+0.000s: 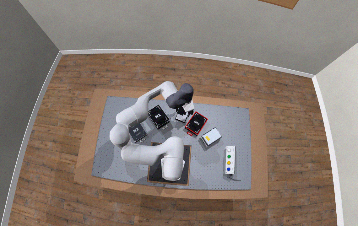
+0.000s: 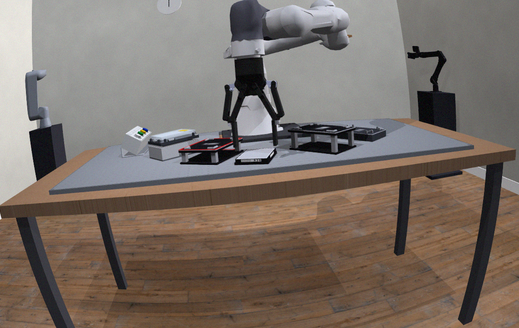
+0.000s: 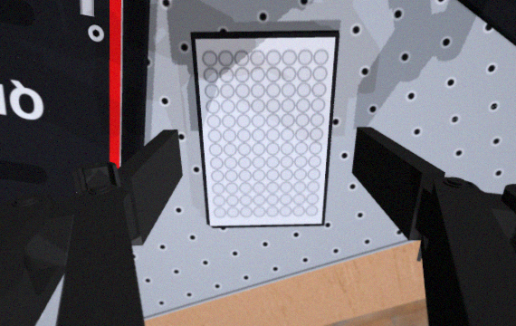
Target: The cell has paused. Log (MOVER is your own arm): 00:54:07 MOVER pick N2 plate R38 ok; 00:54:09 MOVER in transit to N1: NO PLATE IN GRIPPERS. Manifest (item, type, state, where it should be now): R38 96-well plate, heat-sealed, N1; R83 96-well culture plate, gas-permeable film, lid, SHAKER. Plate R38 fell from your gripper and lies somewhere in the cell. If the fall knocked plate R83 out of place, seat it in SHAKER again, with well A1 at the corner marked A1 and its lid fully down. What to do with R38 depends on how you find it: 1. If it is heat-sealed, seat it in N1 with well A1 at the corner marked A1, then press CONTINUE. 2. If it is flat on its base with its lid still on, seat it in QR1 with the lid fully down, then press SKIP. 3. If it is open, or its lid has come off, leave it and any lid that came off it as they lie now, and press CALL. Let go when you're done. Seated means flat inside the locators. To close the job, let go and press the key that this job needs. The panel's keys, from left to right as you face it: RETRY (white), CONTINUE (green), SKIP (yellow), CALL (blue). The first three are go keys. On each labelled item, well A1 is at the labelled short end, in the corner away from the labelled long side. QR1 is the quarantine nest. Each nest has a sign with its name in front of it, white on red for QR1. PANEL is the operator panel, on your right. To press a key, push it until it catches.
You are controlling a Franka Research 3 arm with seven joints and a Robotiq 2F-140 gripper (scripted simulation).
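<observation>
Wrist view: we're hovering w/ our black two-finger gripper [image 1: 185,114] [image 2: 255,145] [image 3: 267,151] open, nothing held — the white-topped, black-edged rectangular plate R38 [image 1: 181,116] [image 2: 255,155] [image 3: 267,131] is lying flat on the grey perforated board [image 1: 203,168] [image 2: 139,173] [image 3: 281,249], btwn fingers; we're best centring, lowering straight, clearing red-rimmed QR1 [image 1: 206,119] [image 2: 185,150] [image 3: 115,91].

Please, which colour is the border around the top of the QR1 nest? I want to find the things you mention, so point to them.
Red; the border of the QR1 nest [image 1: 205,115] [image 2: 185,151] [image 3: 115,81] shows best in the top view.

overhead whole-table view, low exterior facing robot, close downward wrist, sharing QR1 [image 1: 196,122] [image 2: 211,144] [image 3: 6,140]
</observation>
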